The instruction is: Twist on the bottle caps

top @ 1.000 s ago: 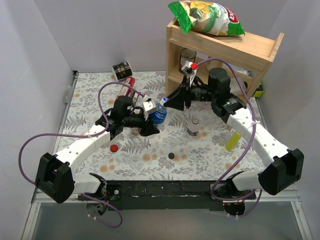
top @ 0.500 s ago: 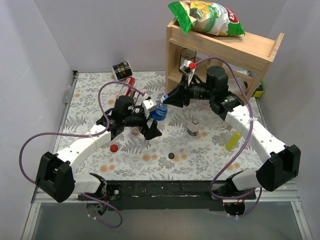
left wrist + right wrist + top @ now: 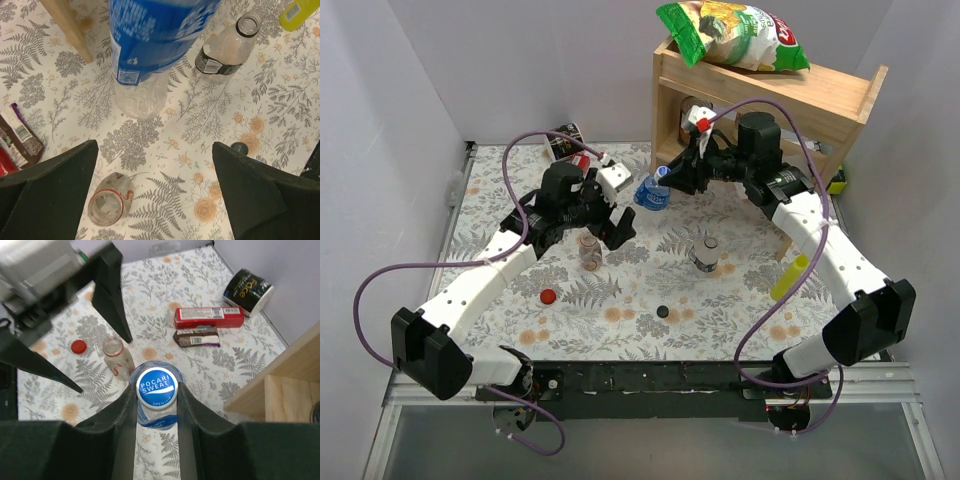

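Observation:
My right gripper (image 3: pixel 156 388) is shut on the blue bottle cap (image 3: pixel 156 387), which sits on the blue-label bottle (image 3: pixel 653 194). That bottle hangs tilted above the table near the shelf, and its body (image 3: pixel 150 45) fills the top of the left wrist view. My left gripper (image 3: pixel 610 218) is open with nothing in it, just left of that bottle. Below its fingers stands the tan-label bottle (image 3: pixel 110 202), uncapped. The dark-label bottle (image 3: pixel 704 254) stands uncapped mid-table. The red cap (image 3: pixel 549 296) and the black cap (image 3: pixel 663 312) lie loose near the front.
A wooden shelf (image 3: pixel 760 95) with a chips bag (image 3: pixel 730 35) stands at the back right. A yellow squeeze bottle (image 3: pixel 788 280) lies at the right. A red box (image 3: pixel 210 317), a brown wrapper (image 3: pixel 196 337) and a black roll (image 3: pixel 247 290) lie at the back left.
My left gripper has let go of the blue-label bottle, opened wide and drawn back to the left. My right gripper has carried the bottle farther toward the shelf.

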`<act>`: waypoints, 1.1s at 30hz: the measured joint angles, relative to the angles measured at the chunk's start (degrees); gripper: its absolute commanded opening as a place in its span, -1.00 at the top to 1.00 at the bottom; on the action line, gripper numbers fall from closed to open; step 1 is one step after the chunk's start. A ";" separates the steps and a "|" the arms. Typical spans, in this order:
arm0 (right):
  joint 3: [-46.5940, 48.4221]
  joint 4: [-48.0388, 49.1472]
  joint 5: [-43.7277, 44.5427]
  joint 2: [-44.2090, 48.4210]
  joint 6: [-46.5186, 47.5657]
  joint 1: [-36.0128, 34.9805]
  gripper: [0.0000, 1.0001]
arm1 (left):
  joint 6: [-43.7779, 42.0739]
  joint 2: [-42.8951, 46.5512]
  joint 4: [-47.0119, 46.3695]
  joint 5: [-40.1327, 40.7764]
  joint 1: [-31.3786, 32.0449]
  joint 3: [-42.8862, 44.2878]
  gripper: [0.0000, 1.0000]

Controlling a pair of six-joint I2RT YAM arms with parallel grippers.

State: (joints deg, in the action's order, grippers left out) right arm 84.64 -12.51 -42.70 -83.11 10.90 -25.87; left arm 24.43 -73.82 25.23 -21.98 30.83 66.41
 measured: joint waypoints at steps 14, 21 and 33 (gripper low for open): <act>-1.64 -0.92 2.51 -9.35 12.04 1.07 0.97 | -0.50 -0.37 9.55 1.11 -9.99 6.95 -0.96; -3.80 2.75 2.95 -10.75 11.69 1.16 0.88 | 2.05 -0.52 9.53 0.74 -16.00 7.15 -0.96; -4.42 3.85 5.44 -14.75 11.34 1.16 0.49 | 7.91 -0.55 9.09 -1.29 -17.86 1.62 -0.96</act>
State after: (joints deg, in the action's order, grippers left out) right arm 80.23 -8.67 -37.26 -97.86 22.24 -24.71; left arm 32.34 -74.37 34.33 -23.27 12.97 68.03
